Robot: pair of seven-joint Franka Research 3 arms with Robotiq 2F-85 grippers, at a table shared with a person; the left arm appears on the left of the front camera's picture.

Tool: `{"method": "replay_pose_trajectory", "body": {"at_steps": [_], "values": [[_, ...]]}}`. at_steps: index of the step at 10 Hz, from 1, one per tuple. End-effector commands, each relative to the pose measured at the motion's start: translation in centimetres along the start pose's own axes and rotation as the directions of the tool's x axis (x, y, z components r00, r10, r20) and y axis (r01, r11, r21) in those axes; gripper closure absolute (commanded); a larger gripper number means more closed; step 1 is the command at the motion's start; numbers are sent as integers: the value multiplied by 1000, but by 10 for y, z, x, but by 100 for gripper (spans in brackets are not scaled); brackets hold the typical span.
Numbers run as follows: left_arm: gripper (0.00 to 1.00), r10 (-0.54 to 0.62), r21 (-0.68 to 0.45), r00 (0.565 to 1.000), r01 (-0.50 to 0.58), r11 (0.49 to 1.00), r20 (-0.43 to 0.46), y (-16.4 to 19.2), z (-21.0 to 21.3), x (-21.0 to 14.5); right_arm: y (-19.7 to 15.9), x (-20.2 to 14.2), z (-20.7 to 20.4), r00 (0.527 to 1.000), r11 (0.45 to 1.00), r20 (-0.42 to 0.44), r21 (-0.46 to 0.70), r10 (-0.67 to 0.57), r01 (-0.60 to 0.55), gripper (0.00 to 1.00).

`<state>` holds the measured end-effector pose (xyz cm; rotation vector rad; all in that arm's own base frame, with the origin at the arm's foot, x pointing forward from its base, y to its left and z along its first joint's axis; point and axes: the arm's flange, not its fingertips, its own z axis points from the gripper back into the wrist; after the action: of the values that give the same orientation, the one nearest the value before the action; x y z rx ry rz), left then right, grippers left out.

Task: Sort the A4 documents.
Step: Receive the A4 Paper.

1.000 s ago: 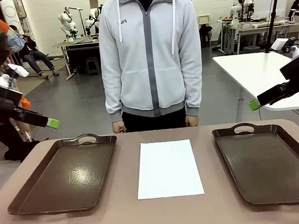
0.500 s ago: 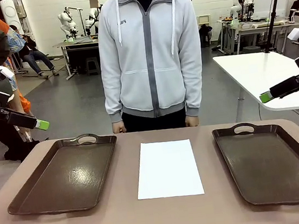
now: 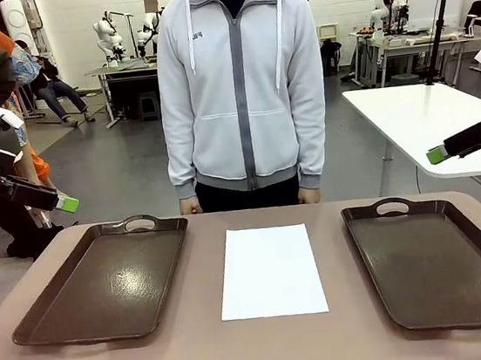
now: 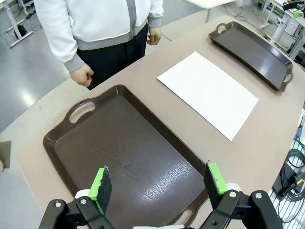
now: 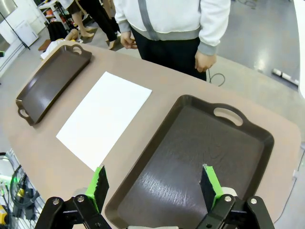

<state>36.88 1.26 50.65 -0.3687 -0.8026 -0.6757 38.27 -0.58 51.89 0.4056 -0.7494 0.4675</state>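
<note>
Seems the very start of the sort: nothing lifted, both trays bare. A4 documents (image 3: 270, 270) flat on the bench (image 3: 244, 355), between the left tray (image 3: 104, 284) and the right tray (image 3: 435, 261), touching neither; one sheet or a thin stack, cannot tell.

Left pincer (image 4: 158, 181) spread wide and empty, held high, looking down on the left tray. Right pincer (image 5: 155, 183) likewise wide apart and empty, high over the right tray.

Next move probably calls for lowering one arm to an edge of the paper. Thin and flat against the bench, so likely little to pinch from straight above; may need a corner peeled up or dragged first.

Bare bench on all four sides of the paper, so free approach from the near side. Raised tray rims to clear on the way in. Person's hands (image 3: 310, 194) at the far edge, near the paper's far side: worth a wide berth.
</note>
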Motion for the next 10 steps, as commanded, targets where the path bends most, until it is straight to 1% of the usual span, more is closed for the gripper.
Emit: {"method": "replay_pose_trajectory", "body": {"at_steps": [1, 3, 4, 5, 6, 10], "values": [[0, -16, -25, 1000, 17, 1000, 18, -14, -1, -33, 3, -23, -2, 1000, 1000, 10, 22, 12, -13, 0], [0, -14, -26, 1000, 15, 1000, 18, -11, 2, -35, 2, -23, -3, 1000, 1000, 8, 27, 8, -8, 0], [0, -10, -22, 1000, 10, 1000, 10, -16, 0, -33, 0, -24, -4, 1000, 1000, 1, 22, 2, -2, 0], [0, 60, -10, 998, -60, 998, -27, -14, -2, -29, -2, -21, -5, 997, 997, -10, -26, -70, 70, 0], [0, 5, -8, 1000, -5, 1000, 0, 3, 1, -3, -1, -1, 0, 1000, 1000, -2, 0, -2, 2, 0], [0, 5, -8, 1000, -5, 1000, 0, 3, 1, -3, -1, -1, 0, 1000, 1000, -2, 0, -2, 2, 0]]}}
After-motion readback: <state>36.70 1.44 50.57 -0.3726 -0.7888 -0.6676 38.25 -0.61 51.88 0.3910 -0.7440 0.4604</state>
